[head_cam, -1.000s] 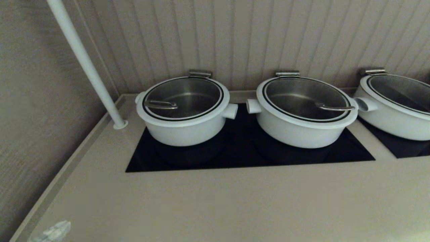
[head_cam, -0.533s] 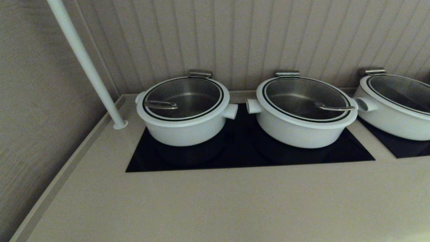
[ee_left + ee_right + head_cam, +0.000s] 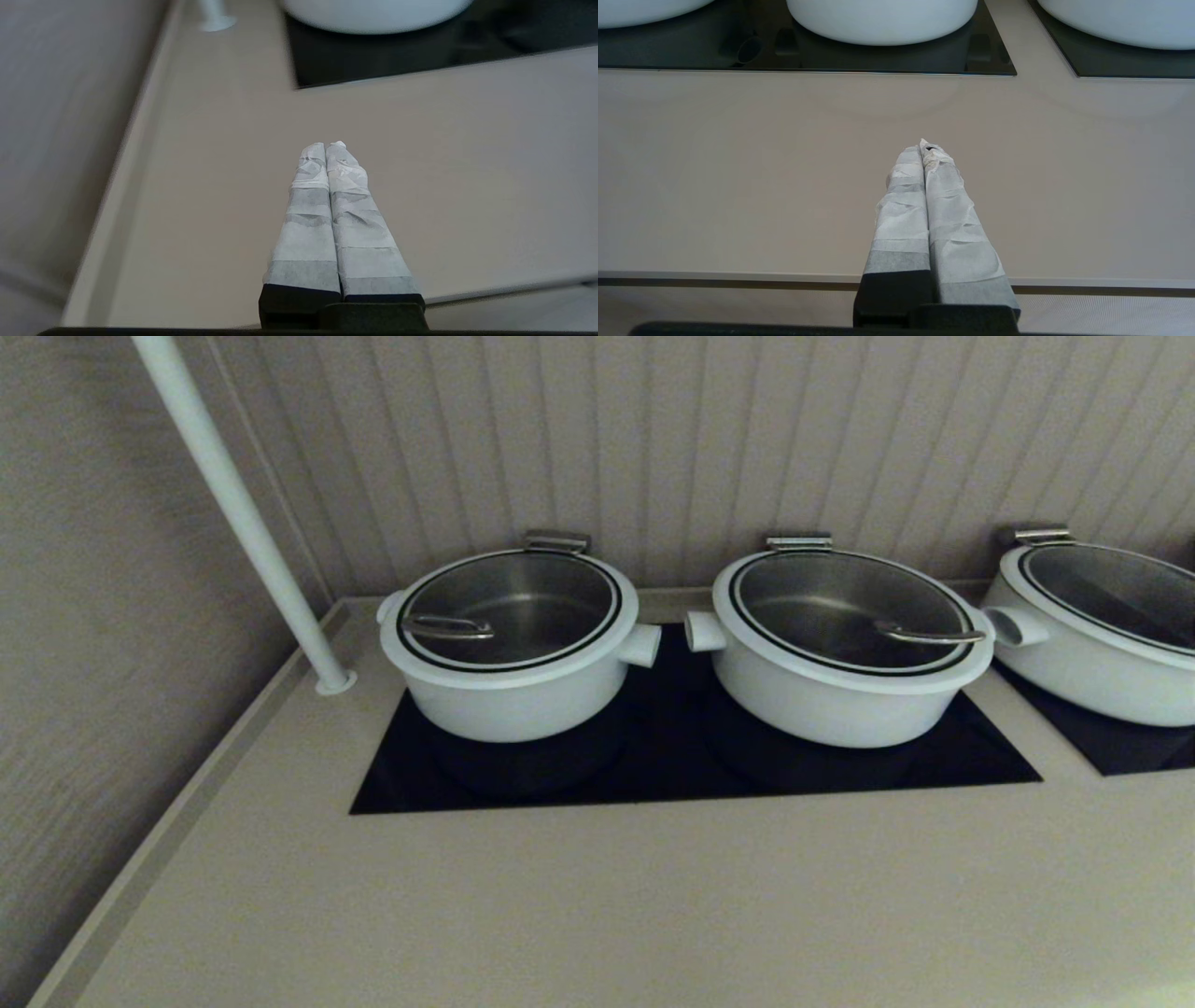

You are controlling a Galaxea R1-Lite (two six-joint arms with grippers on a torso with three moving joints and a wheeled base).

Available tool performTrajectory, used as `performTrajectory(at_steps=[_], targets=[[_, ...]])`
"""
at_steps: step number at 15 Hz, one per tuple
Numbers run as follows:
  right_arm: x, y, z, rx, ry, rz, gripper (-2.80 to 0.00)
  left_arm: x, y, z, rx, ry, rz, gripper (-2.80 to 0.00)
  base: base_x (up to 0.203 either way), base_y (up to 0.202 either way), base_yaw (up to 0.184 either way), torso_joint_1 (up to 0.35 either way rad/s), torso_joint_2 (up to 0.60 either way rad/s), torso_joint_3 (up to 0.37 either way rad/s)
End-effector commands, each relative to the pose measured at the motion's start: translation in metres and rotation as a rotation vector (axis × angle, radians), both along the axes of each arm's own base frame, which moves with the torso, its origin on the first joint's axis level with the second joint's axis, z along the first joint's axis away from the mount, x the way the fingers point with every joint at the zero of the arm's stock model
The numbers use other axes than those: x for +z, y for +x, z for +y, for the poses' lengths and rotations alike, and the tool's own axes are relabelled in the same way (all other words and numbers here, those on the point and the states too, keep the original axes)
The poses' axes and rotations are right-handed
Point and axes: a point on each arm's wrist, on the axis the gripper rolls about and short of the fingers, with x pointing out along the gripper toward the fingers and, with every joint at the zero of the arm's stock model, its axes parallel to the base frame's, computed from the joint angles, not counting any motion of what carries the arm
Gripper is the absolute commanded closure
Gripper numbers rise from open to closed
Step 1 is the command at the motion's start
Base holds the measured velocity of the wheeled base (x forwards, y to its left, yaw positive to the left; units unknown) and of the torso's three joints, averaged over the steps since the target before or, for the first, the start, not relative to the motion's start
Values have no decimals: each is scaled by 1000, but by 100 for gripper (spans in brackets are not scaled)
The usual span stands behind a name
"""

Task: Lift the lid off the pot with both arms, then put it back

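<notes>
The pot (image 3: 512, 705) is the left one of three white pots on the black cooktop (image 3: 672, 775). The lid (image 3: 523, 602) lies closed on it, with its steel wire handle (image 3: 448, 627) near the left edge and the hinge (image 3: 556, 540) at the rear rim. Neither arm shows in the head view. My left gripper (image 3: 325, 145) is shut and empty, low over the beige counter, well in front of the pot (image 3: 373, 14). My right gripper (image 3: 923, 145) is shut and empty over the counter's front part; the pot's base (image 3: 644, 7) shows far off.
A like pot (image 3: 840, 691) with its lid handle (image 3: 929, 635) on the right stands in the middle, a third pot (image 3: 1092, 653) at the right. A white pole (image 3: 243, 513) stands on the counter left of the pot. Walls close the back and left.
One second ago my left gripper's pale fingertips showed at the head view's bottom left corner; they have left that view. The pots and lids have not moved.
</notes>
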Motion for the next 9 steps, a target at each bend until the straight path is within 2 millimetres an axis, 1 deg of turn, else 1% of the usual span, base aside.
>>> performTrajectory(at_steps=[1, 4, 9], targets=[[0, 0, 0, 0, -1, 1, 0, -8, 1, 1, 51, 6, 2, 0, 0, 0, 0, 0, 0, 0], [0, 0, 0, 0, -1, 0, 0, -6, 1, 1, 25, 47, -24, 0, 0, 0, 0, 0, 0, 0], [0, 0, 0, 0, -1, 1, 0, -6, 1, 0, 18, 45, -24, 0, 0, 0, 0, 0, 0, 0]])
